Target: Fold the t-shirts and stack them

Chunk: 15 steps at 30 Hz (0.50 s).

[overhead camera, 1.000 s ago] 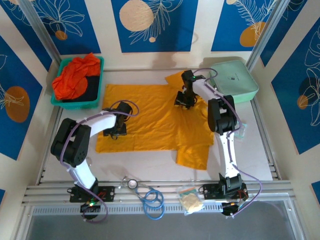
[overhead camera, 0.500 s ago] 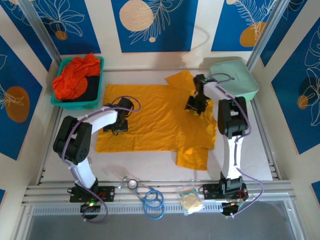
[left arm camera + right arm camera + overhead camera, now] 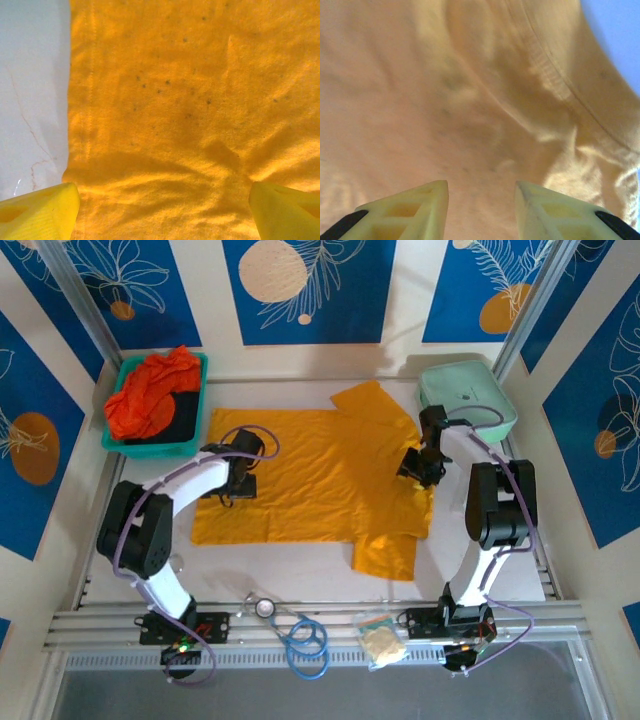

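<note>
A mustard-yellow t-shirt (image 3: 310, 480) lies spread flat across the middle of the table, one sleeve pointing far (image 3: 365, 400) and one near (image 3: 388, 555). My left gripper (image 3: 232, 485) hovers low over its left part, jaws wide open, with wrinkled cloth (image 3: 165, 150) below and the hem at the left. My right gripper (image 3: 418, 465) is over the shirt's right edge, open, with nothing between its fingers (image 3: 415, 210) and a ribbed seam (image 3: 555, 75) ahead. Red-orange t-shirts (image 3: 150, 395) sit bunched in the teal tray (image 3: 190, 445).
A pale mint-green case (image 3: 468, 400) stands at the back right, close to the right arm. A blue stethoscope (image 3: 300, 635) and a small clear bag (image 3: 380, 635) lie at the near edge between the arm bases. Bare table (image 3: 30, 100) shows left of the shirt's hem.
My right gripper has travelled rightward and nearer, from the shirt's upper middle to its right edge. My left gripper has opened wider and shifted slightly away from me.
</note>
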Motion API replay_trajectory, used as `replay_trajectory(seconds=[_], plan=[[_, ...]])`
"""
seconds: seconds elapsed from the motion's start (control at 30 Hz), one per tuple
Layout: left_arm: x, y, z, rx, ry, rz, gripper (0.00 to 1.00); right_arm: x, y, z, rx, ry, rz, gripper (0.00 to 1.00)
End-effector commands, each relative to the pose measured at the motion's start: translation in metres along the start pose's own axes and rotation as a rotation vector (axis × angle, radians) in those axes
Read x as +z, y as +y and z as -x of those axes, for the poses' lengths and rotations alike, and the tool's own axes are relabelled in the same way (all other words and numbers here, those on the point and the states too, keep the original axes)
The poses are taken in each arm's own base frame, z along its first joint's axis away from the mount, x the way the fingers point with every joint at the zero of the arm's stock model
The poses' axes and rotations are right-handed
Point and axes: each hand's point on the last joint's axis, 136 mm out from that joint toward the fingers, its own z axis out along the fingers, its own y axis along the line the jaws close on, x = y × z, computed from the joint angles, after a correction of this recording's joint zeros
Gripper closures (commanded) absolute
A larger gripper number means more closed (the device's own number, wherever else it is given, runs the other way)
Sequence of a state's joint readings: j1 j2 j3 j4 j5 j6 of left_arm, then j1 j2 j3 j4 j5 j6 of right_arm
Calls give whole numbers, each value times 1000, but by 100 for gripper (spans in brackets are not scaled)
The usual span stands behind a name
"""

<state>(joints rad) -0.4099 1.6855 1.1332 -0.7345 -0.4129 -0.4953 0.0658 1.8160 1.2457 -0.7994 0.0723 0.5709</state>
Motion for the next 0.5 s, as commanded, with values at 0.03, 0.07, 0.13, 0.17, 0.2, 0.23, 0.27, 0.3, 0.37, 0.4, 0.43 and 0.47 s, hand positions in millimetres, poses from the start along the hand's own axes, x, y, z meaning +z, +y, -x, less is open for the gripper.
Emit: replay_trajectory(seconds=[0.03,0.07,0.13,0.17,0.2,0.23,0.27,0.3,0.37,0.4,0.43,0.47], plan=[[-6,15,-9,7,19,33,12,-4,-11,-20,-15,12,-13,61],[-3,16,-12,4,30,34,12,-1,-14,-23,-17,20,-25,61],[6,15,-18,-2,54,32,13,5,-18,-22,-15,33,-37,60],[11,13,-21,-4,68,24,13,9,-19,-21,-14,42,-42,60],[14,10,-22,-6,75,16,13,12,-19,-19,-15,47,-48,59],[18,8,-23,-9,80,9,13,16,-20,-15,-17,50,-60,58],[21,5,-24,-13,84,-1,13,19,-21,-11,-21,51,-76,57],[24,3,-25,-11,90,-6,13,22,-23,-6,-25,47,-92,56],[28,0,-24,-10,98,-10,13,30,-25,5,-25,49,-119,55],[30,-1,-25,-6,102,-12,13,32,-25,9,-25,50,-121,54],[32,-2,-24,-6,105,-13,13,36,-24,14,-25,54,-125,54],[34,-3,-24,-3,108,-12,13,38,-24,18,-25,53,-128,54]])
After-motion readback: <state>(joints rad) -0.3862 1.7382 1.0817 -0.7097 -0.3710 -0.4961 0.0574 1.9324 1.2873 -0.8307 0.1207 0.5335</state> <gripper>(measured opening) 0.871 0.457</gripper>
